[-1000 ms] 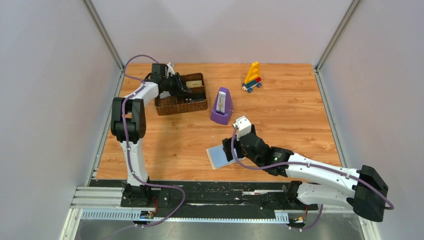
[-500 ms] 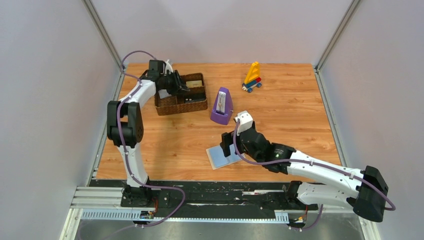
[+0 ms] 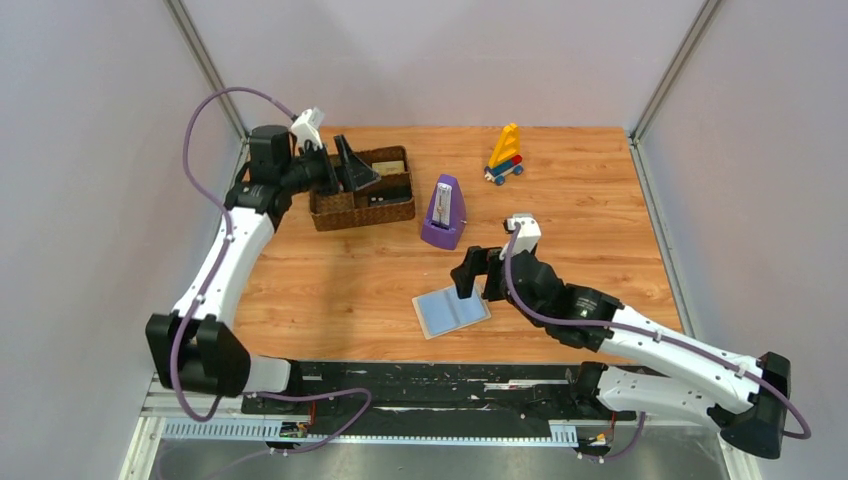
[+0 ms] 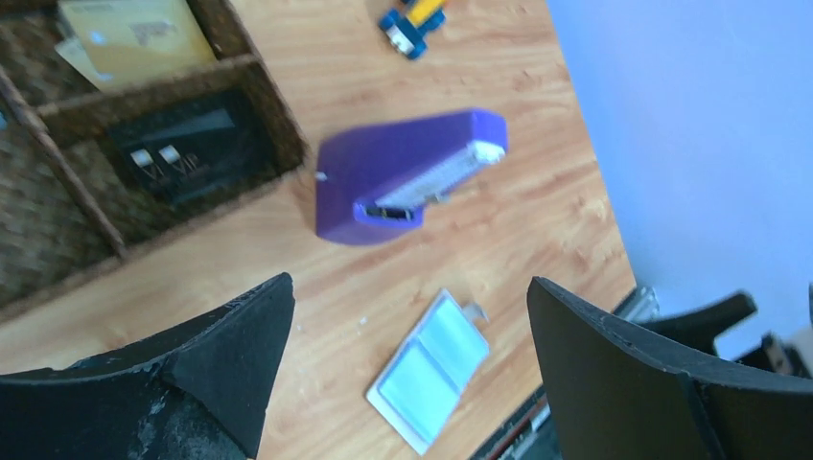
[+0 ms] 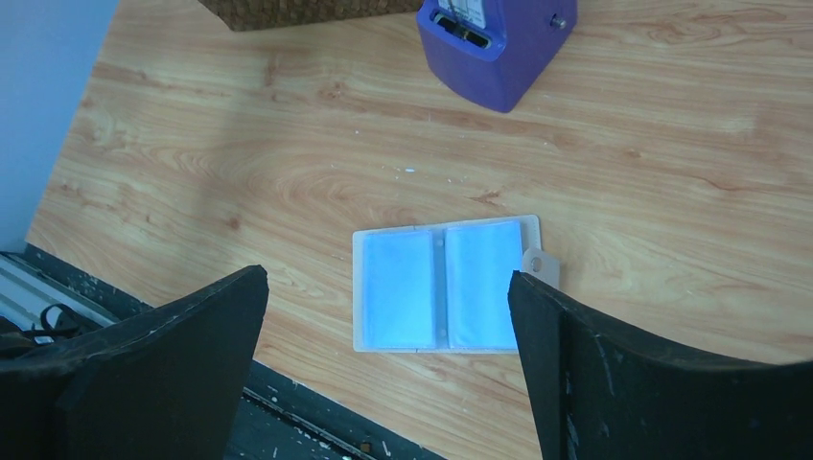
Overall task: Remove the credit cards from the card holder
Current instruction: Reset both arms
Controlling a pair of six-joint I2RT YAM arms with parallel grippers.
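Observation:
The card holder [image 3: 452,312] lies opened flat near the table's front edge, and both its light-blue pockets [image 5: 441,285] show only blue. A tan credit card [image 4: 134,34] and a black credit card [image 4: 182,153] lie in separate compartments of the brown woven tray [image 3: 365,215]. My left gripper [image 3: 340,170] hangs open and holds nothing above the tray's left part. In the left wrist view, the left gripper [image 4: 410,287] frames the distant card holder [image 4: 431,369]. My right gripper [image 3: 478,275] is open and holds nothing well above and behind the card holder, seen again in the right wrist view [image 5: 385,278].
A purple metronome [image 3: 443,212] stands between the tray and the card holder. A yellow, red and blue toy [image 3: 505,155] sits at the back. The black base rail [image 5: 288,422] runs right below the card holder. Grey walls close in both sides.
My left gripper has opened and lifted up and back from the tray, the arm stretching out. My right gripper has risen off the card holder.

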